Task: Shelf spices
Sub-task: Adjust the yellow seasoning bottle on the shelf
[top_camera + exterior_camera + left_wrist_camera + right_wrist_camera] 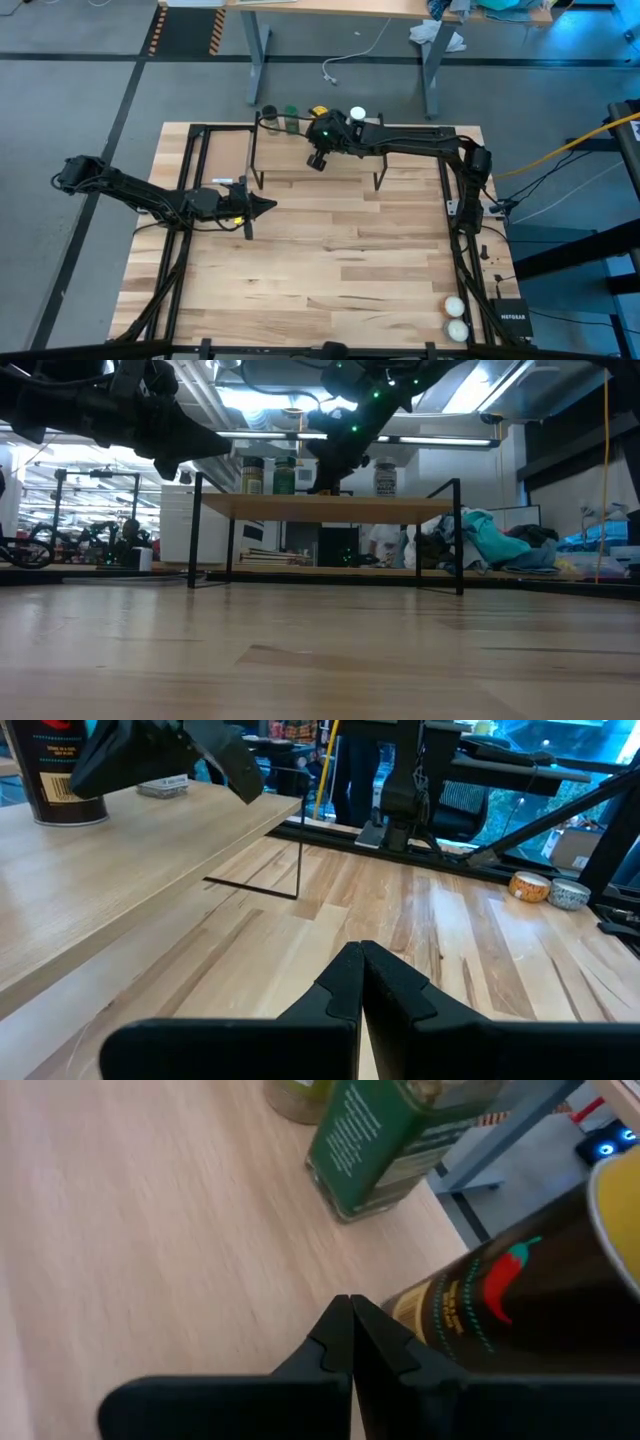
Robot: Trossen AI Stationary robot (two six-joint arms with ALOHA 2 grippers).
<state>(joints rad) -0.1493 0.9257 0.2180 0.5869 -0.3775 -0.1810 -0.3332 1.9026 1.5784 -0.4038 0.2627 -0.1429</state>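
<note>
The shelf (300,152) stands at the table's far middle, with all the jars standing upright on its board (320,507). In the high view I see the black-lidded jar (268,113), the green-lidded one (290,112), the amber yellow-lidded one (318,110) and the white-lidded one (357,115). My right gripper (320,130) is over the shelf, shut, its tips (350,1305) right beside the amber jar (500,1300). The green-labelled jar (380,1150) stands just past it. My left gripper (268,206) hovers shut above the table's left half, near the shelf (100,870). My right gripper stands shut by the amber jar's side (420,1315), slanting down from the near side. Whether the fingers touch the jar, I cannot tell. The jar stands on the shelf board (150,1200).
Two small patterned bowls stand at the table's near right corner, also in the left wrist view (548,890). The shelf's thin black legs (196,530) stand on the tabletop. Bare wood stretches across the table's middle and near side (330,270).
</note>
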